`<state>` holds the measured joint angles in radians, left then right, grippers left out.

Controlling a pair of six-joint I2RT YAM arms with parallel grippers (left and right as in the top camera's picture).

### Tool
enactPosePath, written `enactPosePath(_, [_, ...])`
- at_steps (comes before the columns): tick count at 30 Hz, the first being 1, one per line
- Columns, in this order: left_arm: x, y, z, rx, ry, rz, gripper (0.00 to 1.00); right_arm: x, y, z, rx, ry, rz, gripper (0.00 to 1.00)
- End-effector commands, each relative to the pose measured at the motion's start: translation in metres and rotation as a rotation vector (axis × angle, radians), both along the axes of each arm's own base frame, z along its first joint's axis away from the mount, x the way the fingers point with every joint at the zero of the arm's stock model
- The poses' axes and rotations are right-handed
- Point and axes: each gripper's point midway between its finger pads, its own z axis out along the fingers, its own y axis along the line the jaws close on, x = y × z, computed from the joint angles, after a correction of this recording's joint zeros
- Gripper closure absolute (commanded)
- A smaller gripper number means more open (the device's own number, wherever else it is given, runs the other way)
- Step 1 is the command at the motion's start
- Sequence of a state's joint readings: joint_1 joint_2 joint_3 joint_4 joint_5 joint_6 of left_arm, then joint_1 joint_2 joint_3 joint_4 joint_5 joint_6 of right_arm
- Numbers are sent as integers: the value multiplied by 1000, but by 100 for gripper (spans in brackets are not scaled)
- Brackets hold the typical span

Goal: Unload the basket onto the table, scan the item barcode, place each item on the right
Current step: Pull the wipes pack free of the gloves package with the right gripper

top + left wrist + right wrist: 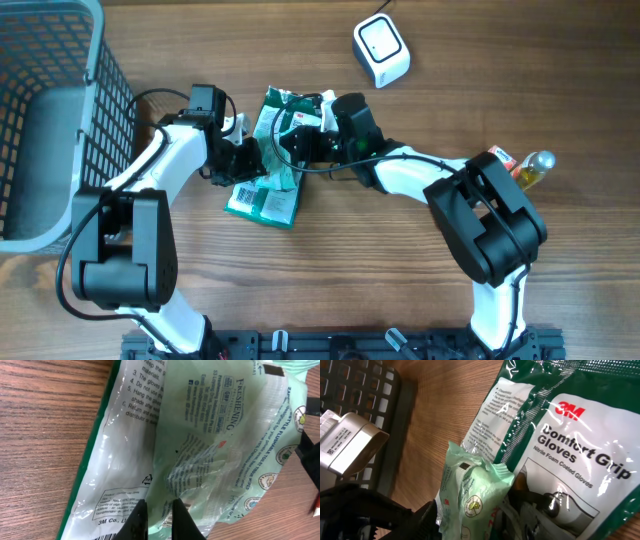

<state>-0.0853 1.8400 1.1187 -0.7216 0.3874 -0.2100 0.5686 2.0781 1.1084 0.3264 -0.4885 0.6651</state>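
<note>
Checking labels first. What reads on the held item? (A)

The wipes pack, pale green, prints "FRESHENING" and, along its edge, "FLUSHABLE TOILET WIPES". It sits mid-table, lying over the glove pack. (B)

And the glove pack? (A)

Front: red "3M", "Comfort Grip Gloves", "Nitrile Foam Coated Gloves". The clear back panel carries numbered care lines, "Do not use" and "Hang the" among them, with "3M Co." near the bottom. It lies on the table. (B)

Jaws, left arm? (A)

The left gripper has its jaws clenched on the near edge of the wipes pack, with film bunched between them. (B)

Right arm? (A)

The right gripper has its jaws part-spread with the wipes pack crumpled between them. It is not gripped yet, and the contact is dark in that view. (B)

Surroundings? (A)

A white scanner sits toward the far edge, well apart from both packs. A grey basket is at the left and a bottle at the right. (B)
</note>
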Motion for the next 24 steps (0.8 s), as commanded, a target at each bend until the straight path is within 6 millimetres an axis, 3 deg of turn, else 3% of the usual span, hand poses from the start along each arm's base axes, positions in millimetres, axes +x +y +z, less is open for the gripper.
enactPosePath(1, [2,5,-7,39,0,-17,92,-4,4,-26,-34,7,3,47])
enactPosePath(4, [2,6,-8,43,1,-16,92,-8,8,-35,-35,15,16,47])
enactPosePath(9, [2,6,-8,44,-1,-16,92,-9,10,-33,-19,10,29,62])
enactPosePath(17, [4,5,-8,43,-7,-16,92,-14,15,-30,4,18,61,65])
enactPosePath(22, [3,5,-7,43,-6,-16,96,-14,15,-29,0,-7,84,90])
enactPosePath(24, [4,6,-5,42,-13,-15,96,-17,18,-24,19,-17,113,94])
